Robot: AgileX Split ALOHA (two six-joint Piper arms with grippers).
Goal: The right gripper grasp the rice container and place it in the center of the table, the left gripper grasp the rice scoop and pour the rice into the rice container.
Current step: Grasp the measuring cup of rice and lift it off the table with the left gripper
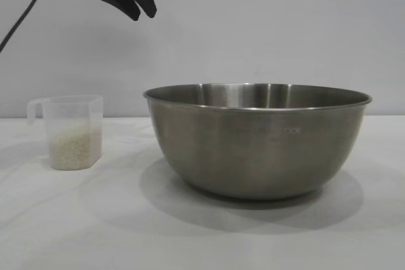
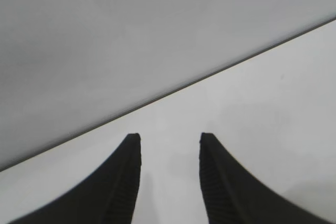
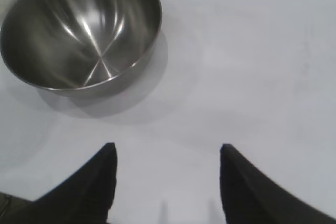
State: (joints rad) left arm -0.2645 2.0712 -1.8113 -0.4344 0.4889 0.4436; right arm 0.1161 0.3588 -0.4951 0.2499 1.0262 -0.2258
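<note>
Exterior view: my left claw [image 1: 136, 1], fingers apart, hangs high above the scoop [image 1: 71, 132]. My right claw [image 3: 168, 153], apart too, sits back from the bowl [image 3: 81, 30].

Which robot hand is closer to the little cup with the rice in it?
The left. The left gripper hangs open high above the rice scoop, slightly toward the rice container. The right gripper, also open, looks down at the bowl and shows only part of the cup.
</note>
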